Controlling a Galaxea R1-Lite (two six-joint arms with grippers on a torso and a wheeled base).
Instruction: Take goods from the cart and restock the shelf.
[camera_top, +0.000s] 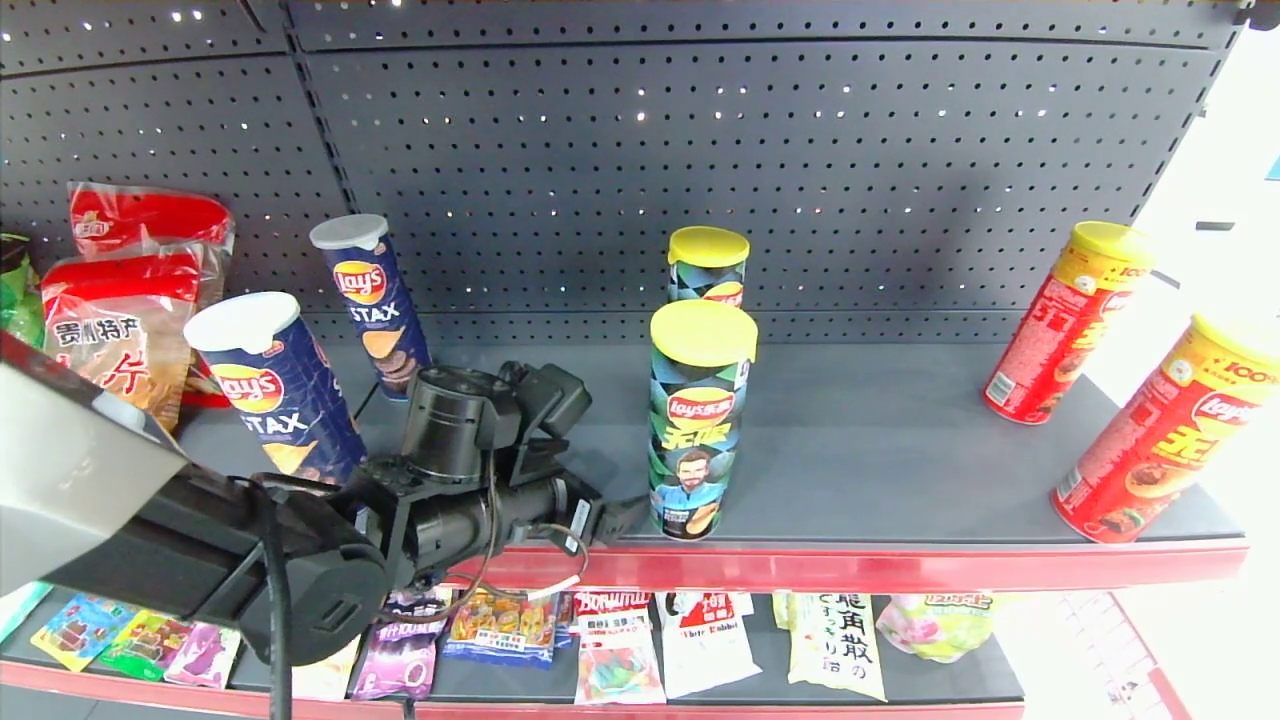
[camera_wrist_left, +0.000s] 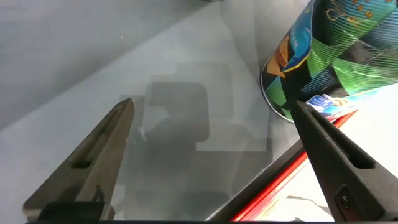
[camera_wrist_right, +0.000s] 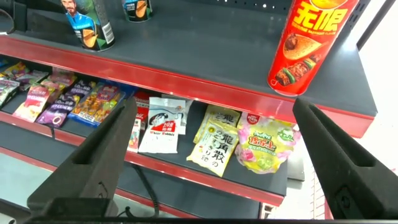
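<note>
Now left gripper (camera_wrist_left: 212, 106), fingers released and empty, at near red edge of shelf (camera_top: 900, 568), left of green chip can (camera_top: 700, 420); right gripper (camera_wrist_right: 214, 102) released, facing lower-shelf snack packets (camera_wrist_right: 163, 124).

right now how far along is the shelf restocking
Done: on the grey metal shelf stand two blue white-lidded tubes, two green yellow-lidded tubes, two red yellow-lidded tubes. In hand: nothing; left gripper, beside the front green tube, and right gripper are open, empty. Left: cannot tell from here.

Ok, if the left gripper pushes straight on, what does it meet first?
Likely the front green can, slightly off-centre from the left gripper; otherwise bare shelf deck. Depth unclear.
</note>
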